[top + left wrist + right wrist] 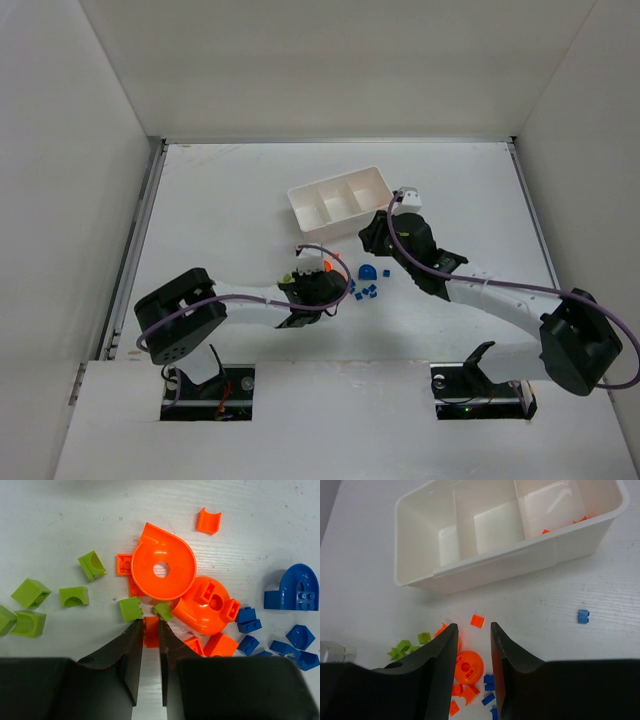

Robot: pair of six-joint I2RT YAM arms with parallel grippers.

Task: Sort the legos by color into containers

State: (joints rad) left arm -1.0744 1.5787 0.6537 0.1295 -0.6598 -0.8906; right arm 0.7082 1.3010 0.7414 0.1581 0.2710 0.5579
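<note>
Left hand (151, 624) is pinched shut on a small orange brick (151, 634). Its dark fingers (127, 655) press against the brick's two sides, low over the bench (60, 510). Off to this hand's left lie loose green bricks (31, 592), scattered and mostly apart from one another. Two more green pieces sit right at the fingertips, one on each side.

Straight ahead of the fingertips lies a large orange disc (172, 555) with a hole in its middle, and a flat orange plate (124, 564) is tucked against its left edge. Ahead and to the right, an orange dome (207, 605) touches the disc. A small curved orange piece (208, 521) lies well beyond both, on its own. Further right sits a cluster of small blue bricks (247, 620), and past them a blue arch (295, 587).

Right hand (473, 627) hangs over the bench with its fingers apart and nothing between them. An orange square (477, 621) lies just ahead of its fingertips. Beyond that stands the white tray (495, 565), its three compartments side by side. Orange pieces (545, 531) show in the compartment furthest to the hand's right. A lone blue brick (583, 616) rests on the bench to the right of this hand, well short of the tray and just right of the blue arch.
</note>
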